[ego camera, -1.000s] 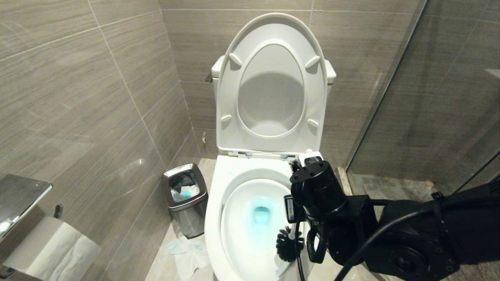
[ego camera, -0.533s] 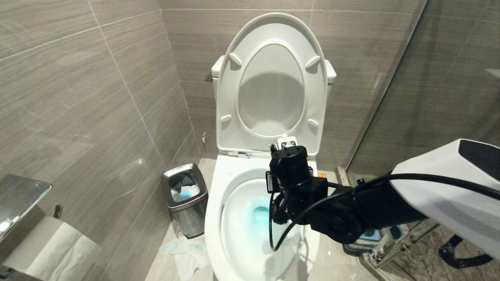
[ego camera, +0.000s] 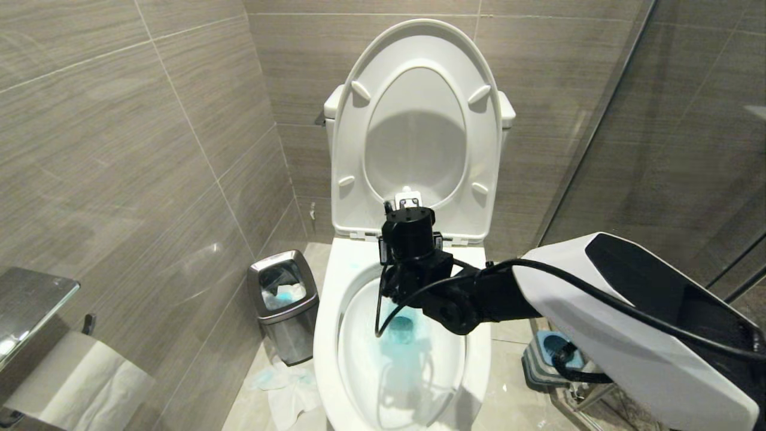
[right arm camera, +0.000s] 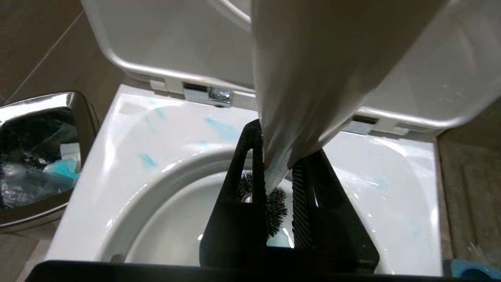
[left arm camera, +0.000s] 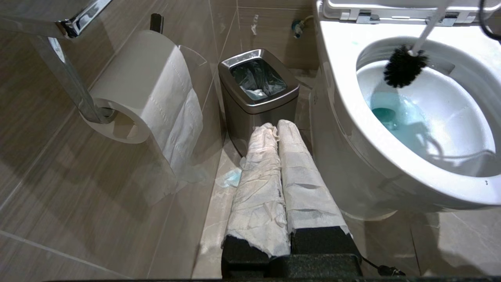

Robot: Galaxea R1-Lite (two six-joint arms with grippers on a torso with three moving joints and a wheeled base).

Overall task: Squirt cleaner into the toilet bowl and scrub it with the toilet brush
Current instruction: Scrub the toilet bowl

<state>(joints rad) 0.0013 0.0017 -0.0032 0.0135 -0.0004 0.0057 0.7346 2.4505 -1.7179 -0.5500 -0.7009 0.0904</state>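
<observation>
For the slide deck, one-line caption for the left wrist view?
Parked left claw, wrapped in paper, faces a steel waste bin while the toilet brush scrubs the far inner wall of the toilet bowl.

Nothing to read here: no lettering, brand mark, number or sign shows on the glossy white ceramic toilet bowl (ego camera: 328, 335), on the small brushed-steel waste bin (ego camera: 283, 306), on the grey wall tiles (ego camera: 119, 149) or on the toilet paper roll (left arm camera: 148, 84).
</observation>
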